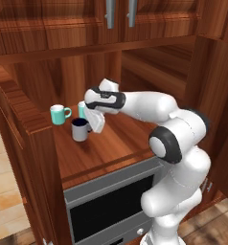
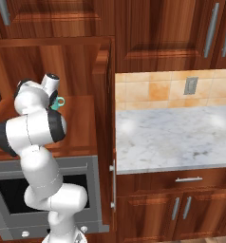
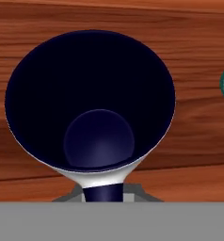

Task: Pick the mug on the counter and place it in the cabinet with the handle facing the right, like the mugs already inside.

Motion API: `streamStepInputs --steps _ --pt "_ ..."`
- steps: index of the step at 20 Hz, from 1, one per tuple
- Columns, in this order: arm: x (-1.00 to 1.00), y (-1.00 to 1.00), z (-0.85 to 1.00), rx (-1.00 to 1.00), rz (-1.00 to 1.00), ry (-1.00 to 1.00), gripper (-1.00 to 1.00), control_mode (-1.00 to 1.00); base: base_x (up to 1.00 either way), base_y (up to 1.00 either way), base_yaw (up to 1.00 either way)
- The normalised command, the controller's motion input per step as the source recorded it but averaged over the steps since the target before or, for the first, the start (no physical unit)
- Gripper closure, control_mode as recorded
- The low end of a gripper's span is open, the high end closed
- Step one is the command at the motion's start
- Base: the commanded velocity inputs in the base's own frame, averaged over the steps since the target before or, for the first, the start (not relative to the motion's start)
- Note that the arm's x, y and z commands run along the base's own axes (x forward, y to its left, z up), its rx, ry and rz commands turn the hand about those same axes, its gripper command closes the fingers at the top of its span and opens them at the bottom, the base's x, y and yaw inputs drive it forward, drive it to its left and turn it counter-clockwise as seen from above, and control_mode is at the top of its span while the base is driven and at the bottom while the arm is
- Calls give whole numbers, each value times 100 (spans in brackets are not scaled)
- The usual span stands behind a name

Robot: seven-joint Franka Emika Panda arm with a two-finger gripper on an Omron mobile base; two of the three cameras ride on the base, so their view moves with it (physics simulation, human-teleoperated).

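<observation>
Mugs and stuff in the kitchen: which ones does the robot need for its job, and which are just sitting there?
Needed:
grey mug, held above the shelf
cabinet
gripper, at the grey mug
counter, where the mug came from

Just sitting there:
teal mugs
oven below
wall outlet

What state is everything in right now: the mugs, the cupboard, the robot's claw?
Small grey mug with dark inside: upright, held just above the wooden shelf, empty.
Teal mug with white inside: upright, handle to the right.
Tall reddish-brown wood cabinet: open.
Claw: at the grey mug's handle side; open or shut, I cannot tell.
White marble countertop: bare.
Dark-glass oven: door closed.
</observation>
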Motion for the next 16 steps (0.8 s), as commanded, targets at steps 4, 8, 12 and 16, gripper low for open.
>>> streamStepInputs --steps 4,8,12,16 --pt "32 23 -17 -2 0 -2 100 -100 0 0 0" --pt "20 21 -18 -5 0 -4 100 -100 0 0 0" --pt "10 12 -27 -4 0 -9 100 -100 0 0 0" --pt "0 1 -39 -1 0 -7 100 -100 0 0 0"
